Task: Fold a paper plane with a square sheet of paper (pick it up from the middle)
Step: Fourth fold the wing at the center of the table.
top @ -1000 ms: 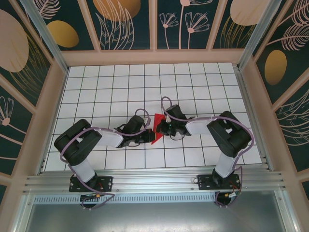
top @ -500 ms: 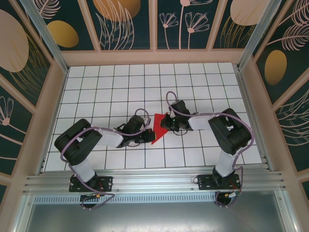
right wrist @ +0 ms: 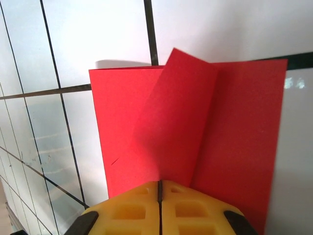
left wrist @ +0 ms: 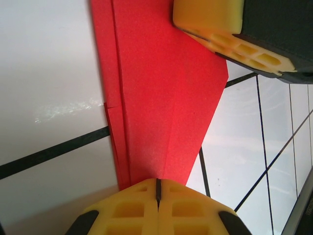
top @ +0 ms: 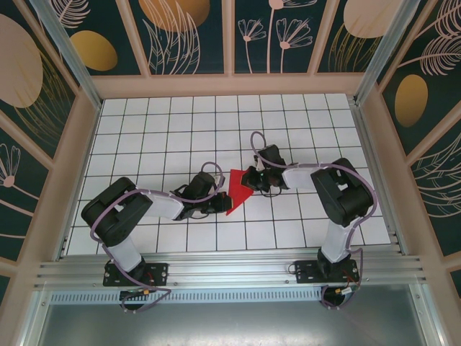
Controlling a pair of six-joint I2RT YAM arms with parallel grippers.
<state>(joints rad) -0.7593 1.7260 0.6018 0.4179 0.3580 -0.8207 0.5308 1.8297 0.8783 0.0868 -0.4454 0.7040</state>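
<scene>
Red paper wedge (top: 239,189): lay between claws, long axis up-frame.
Left claw (left wrist: 157,188): closed, pressing lower tip.
Right claw (right wrist: 159,192): closed against raised flap.

The 2 arms reach inward; left gripper (left wrist: 157,192), right gripper (right wrist: 159,190) pinched closed.

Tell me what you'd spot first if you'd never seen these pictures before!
The bright red paper, folded into a pointed wedge, jumps out in the middle of the white grid table. The left arm and the right arm reach in from either side and meet at it. Each has its yellow jaws shut at the paper's edge.
</scene>
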